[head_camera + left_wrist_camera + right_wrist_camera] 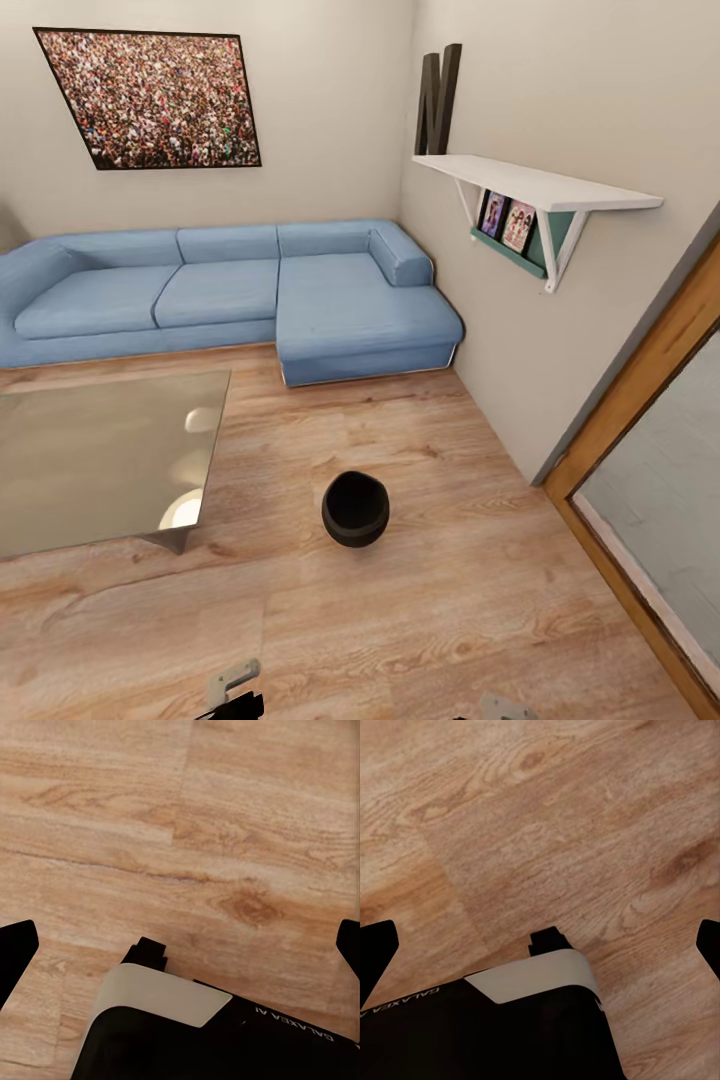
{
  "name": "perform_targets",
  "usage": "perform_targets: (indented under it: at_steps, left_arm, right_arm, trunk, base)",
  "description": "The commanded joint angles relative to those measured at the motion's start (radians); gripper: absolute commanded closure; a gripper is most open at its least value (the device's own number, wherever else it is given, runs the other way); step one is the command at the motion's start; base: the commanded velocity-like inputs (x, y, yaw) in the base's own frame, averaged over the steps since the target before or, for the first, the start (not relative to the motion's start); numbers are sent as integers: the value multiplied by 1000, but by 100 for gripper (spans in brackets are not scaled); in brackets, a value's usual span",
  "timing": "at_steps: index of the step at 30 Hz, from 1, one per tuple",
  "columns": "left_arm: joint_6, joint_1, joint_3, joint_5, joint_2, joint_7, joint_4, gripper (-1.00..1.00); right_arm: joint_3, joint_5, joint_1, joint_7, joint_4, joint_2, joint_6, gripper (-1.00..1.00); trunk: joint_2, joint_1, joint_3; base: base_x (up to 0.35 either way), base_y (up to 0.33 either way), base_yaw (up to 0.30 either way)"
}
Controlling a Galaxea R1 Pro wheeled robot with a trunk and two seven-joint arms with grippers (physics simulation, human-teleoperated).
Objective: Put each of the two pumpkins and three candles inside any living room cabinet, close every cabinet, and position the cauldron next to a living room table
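Black cauldron [355, 508] upright on floor, mouth up, near glass table [100, 455]; both jaws spread, empty.

Left gripper [180, 945] fingers spread wide, right gripper [540, 945] likewise, both pointing downward

The cauldron [355, 508] stands on the floor [420, 600], right of the table [100, 460], sofa [230, 295] behind both.

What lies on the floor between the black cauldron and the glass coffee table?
In the head view, nothing lies between the cauldron and the coffee table: that stretch is bare wooden floor. The two stand apart, not touching.
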Motion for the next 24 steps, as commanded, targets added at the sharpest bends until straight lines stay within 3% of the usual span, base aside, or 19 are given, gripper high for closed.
perform_targets:
  at_steps: [1,14,24]
  left_arm:
    - [-3,-1,-5,6,0,3,1,-100]
    - [-16,14,-5,4,1,4,0,-100]
    - [-19,18,-5,3,0,5,-1,-100]
  right_arm:
    - [6,-4,0,-8,-2,0,8,-100]
    - [7,-3,0,-7,-2,3,9,-100]
    - [7,-2,0,-7,-2,5,7,-100]
  trunk:
    - [-1,0,-1]
    - [-1,0,-1]
    - [-1,0,-1]
  base:
    - [23,-5,4]
    - [77,-26,1]
    - [183,-190,77]
